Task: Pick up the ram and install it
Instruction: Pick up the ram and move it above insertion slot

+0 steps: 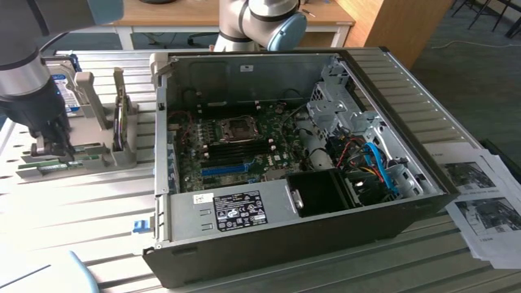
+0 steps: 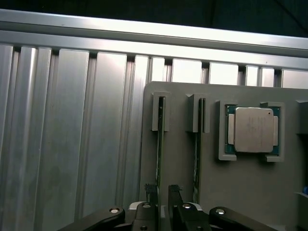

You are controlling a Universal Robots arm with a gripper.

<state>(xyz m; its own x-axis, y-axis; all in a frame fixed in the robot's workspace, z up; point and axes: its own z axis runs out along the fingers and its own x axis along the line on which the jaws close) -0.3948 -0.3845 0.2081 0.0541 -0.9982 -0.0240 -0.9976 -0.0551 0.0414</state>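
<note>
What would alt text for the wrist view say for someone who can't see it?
The gripper, jaws open, straddles the ram standing on edge in a slot of a grey holder. A second stick stands in the neighbouring slot, with a processor chip in a pocket beyond, all on a ribbed metal table.

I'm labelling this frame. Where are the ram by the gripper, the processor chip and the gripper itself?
ram [image 2: 160,144]: wrist view, on its thin edge facing the camera.
processor chip [image 2: 252,130]: wrist view, centre of its metal lid.
gripper [image 2: 163,190]: wrist view, midway between its fingertips.
</note>
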